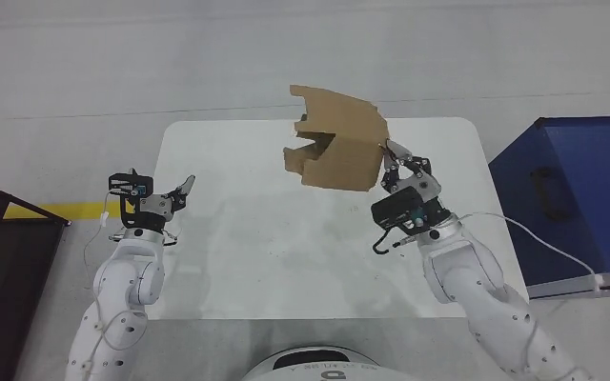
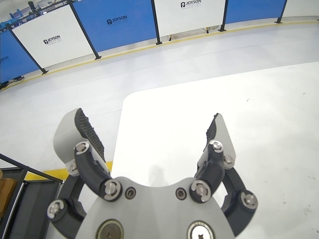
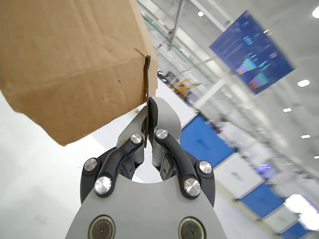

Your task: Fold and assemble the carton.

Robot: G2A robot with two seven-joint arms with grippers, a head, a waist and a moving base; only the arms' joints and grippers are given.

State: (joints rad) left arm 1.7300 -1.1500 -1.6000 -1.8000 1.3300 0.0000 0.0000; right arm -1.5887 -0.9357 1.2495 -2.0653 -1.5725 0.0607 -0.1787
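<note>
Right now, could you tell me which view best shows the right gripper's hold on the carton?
The right wrist view: the right gripper pinches the carton, close up. The top view shows it small from above; the left wrist view faces the table.

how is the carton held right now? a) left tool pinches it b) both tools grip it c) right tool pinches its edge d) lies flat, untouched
c: the right tool is shut on a thin edge of the carton, while the left tool is open and holds nothing.
</note>
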